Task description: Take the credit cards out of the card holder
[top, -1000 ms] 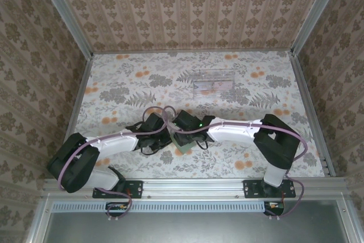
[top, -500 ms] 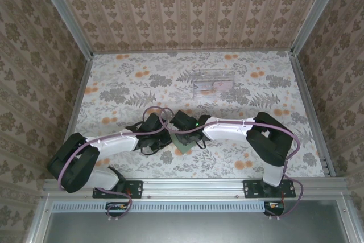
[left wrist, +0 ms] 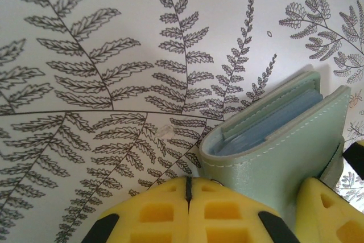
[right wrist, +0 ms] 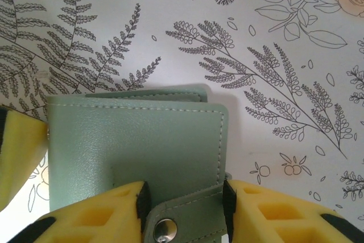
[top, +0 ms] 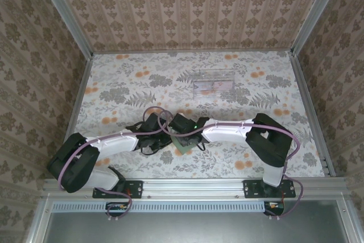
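The card holder [top: 183, 146] is a pale green wallet lying closed on the flowered cloth near the front middle, its snap strap [right wrist: 190, 217] fastened. My right gripper [right wrist: 183, 200] stands open over it, and its pads [right wrist: 142, 197] sit at the strap's two edges. The strap lies flat between them. My left gripper [left wrist: 187, 189] is shut with nothing in it, its tips resting on the cloth against the card holder's [left wrist: 284, 157] near corner. Blue-grey inner layers [left wrist: 267, 132] show at the holder's open edge. The credit cards are hidden inside.
A clear plastic tray [top: 215, 81] sits at the back middle of the table. Both arms [top: 227, 132] meet over the holder, and a metal rail [top: 193, 186] runs along the near edge. Patterned walls close in the sides and back.
The right arm's elbow has swung left and its wrist has shifted slightly over the holder. The left arm and the holder have stayed put.
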